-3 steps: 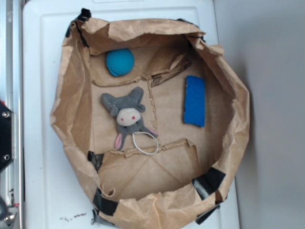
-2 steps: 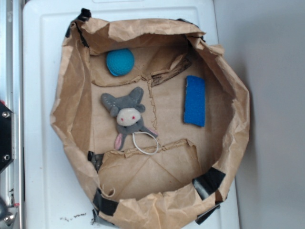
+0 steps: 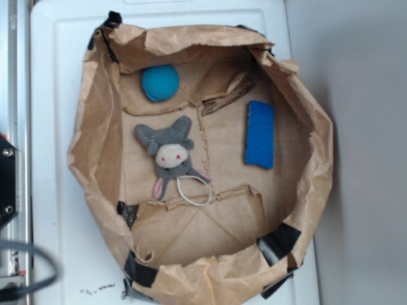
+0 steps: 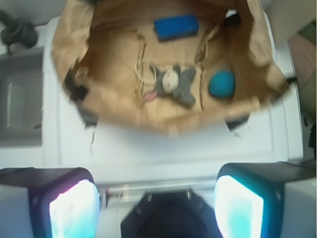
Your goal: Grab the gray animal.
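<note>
Lying flat on the floor of the paper bag, the gray animal is a small plush toy with a cream face, red eyes and pink-lined ears, and a white cord loop lies just below its head. I judge it light and soft, so it will give under the pads and is not fragile or slippery. Because it is so flat, the grip must come down close to the bag floor. The thicker gray body above the face looks like the best place to take hold, across its narrow part; the cord loop is too thin to trust.

Taking the toy as landmark, one teal ball sits above it near the bag's far wall, and one blue rectangular block lies well to its right, apart from it. So I count one animal, one ball, one block, all inside the one bag, which stands on a white counter.

In the wrist view the end effector is released, its two fingers spread wide, outside the bag and well apart from the toy.
</note>
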`<action>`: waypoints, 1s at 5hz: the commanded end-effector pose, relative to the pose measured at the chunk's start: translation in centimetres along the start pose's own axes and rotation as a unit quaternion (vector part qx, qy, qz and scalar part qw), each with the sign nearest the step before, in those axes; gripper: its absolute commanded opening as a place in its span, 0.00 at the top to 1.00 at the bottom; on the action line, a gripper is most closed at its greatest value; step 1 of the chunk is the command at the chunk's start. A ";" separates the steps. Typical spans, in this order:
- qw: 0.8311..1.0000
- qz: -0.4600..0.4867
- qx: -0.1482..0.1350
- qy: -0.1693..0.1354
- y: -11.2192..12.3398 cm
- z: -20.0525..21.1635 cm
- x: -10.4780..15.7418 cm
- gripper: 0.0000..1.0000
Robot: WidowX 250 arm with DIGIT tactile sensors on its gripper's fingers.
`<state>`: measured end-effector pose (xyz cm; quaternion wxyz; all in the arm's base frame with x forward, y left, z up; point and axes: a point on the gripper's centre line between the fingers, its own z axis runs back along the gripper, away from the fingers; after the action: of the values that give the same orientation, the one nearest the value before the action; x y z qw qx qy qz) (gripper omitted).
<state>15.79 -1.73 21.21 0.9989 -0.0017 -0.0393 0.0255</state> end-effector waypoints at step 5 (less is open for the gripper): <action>0.984 -0.168 -0.046 -0.024 -1.9 -3.0 5.9 0.00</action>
<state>21.98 -2.84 17.78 0.9883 -0.0427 -0.0436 -0.1396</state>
